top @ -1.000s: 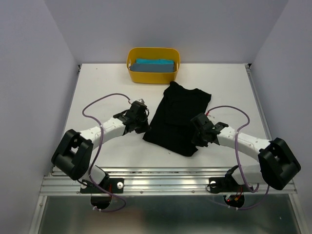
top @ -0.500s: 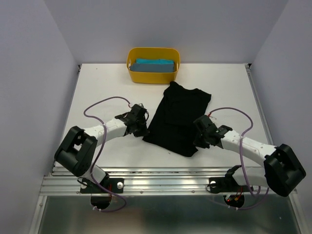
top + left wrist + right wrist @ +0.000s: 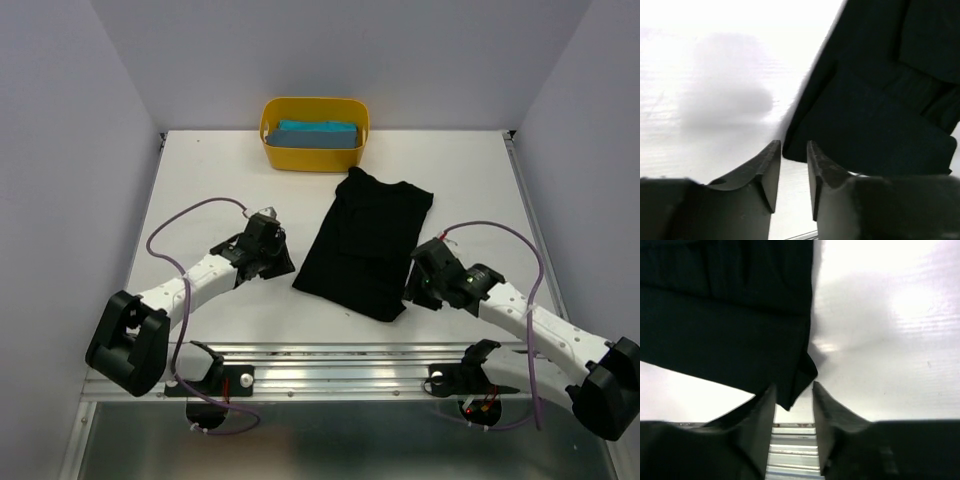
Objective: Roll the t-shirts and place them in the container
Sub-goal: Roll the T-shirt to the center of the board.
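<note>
The black t-shirt lies flat mid-table, folded into a long strip with its collar end toward the far side. The teal-blue t-shirt lies folded inside the yellow tub. My left gripper sits low at the strip's near-left corner. In the left wrist view the left gripper is slightly open and empty, with the black cloth just beyond its tips. My right gripper is at the near-right corner. In the right wrist view the right gripper is open, and the corner of the black cloth lies on the table beyond its tips.
The yellow tub stands at the far middle of the white table. A metal rail runs along the near edge behind both grippers. Purple cables loop over both arms.
Both arms have drawn back and outward. The left gripper slid a little left off the shirt's edge. The right gripper rose a little at the shirt's near-right corner.
</note>
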